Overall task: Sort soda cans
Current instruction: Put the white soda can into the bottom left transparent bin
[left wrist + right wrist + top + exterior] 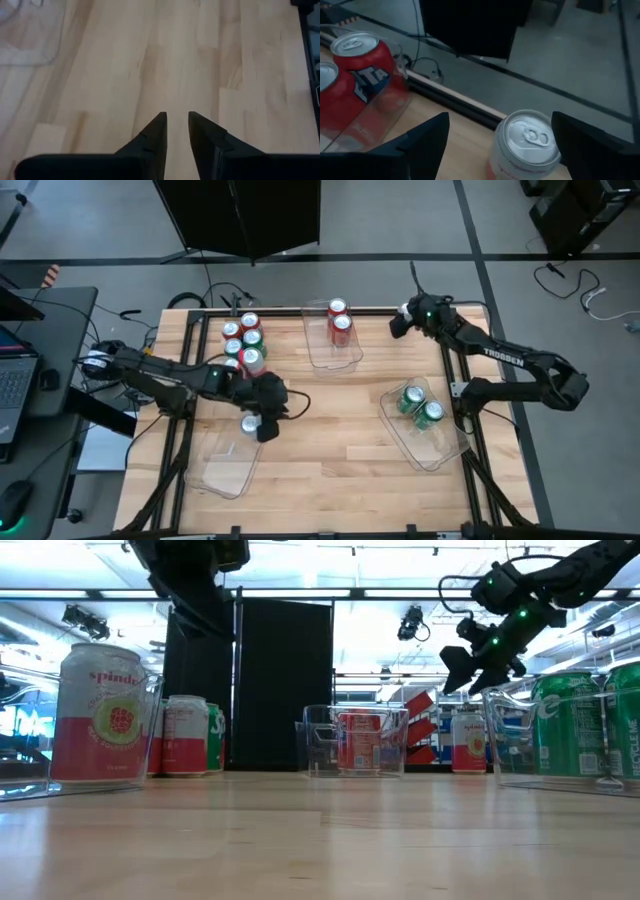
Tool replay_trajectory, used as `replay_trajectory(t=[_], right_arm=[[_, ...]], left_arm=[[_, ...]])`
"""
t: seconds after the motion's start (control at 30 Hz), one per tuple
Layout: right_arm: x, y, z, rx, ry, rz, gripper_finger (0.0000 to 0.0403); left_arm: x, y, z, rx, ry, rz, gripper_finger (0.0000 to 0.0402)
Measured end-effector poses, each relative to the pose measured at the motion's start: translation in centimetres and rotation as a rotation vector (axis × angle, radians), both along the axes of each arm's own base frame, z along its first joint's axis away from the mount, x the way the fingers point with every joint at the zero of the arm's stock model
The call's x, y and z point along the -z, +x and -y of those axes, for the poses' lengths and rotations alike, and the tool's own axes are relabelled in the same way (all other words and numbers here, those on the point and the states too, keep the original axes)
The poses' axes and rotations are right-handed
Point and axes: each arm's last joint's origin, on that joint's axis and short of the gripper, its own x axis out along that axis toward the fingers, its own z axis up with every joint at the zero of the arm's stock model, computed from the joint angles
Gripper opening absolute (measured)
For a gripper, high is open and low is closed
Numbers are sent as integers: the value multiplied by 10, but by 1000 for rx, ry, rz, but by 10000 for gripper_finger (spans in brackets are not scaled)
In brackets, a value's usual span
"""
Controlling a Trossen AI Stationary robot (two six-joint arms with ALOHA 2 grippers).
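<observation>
Directly between the right tool's (497, 145) spread fingers stands a white can (525, 142).

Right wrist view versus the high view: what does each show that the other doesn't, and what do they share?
Only the right wrist view clearly shows the lone can sitting between the right gripper's open jaws; from above the gripper hides part of it. Only the high view shows the left gripper, the can in the near-left bin, the green cans and the unsorted cluster. Both show the two red cans in the far middle bin.
</observation>
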Motion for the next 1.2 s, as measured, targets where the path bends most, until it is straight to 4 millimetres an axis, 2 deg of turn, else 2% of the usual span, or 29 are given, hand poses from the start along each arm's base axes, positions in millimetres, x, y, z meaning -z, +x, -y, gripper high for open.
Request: replay_trajectory(t=[0.27, 0.4, 0.57, 0.77, 1.0, 1.2], right_arm=[[26, 3, 18, 52, 78, -78, 336], [37, 4, 29, 145, 66, -140, 340], [46, 7, 34, 161, 67, -155, 344], [42, 14, 24, 93, 76, -140, 342], [28, 16, 7, 16, 66, -88, 342], [23, 11, 8, 65, 28, -91, 347]], left_arm=[[-1, 2, -12, 30, 43, 17, 78], [-1, 3, -16, 36, 57, 18, 78], [-1, 3, -17, 49, 72, 27, 78], [-2, 4, -17, 49, 71, 33, 78], [-2, 4, -17, 48, 69, 35, 78], [-2, 4, -17, 35, 56, 34, 78]])
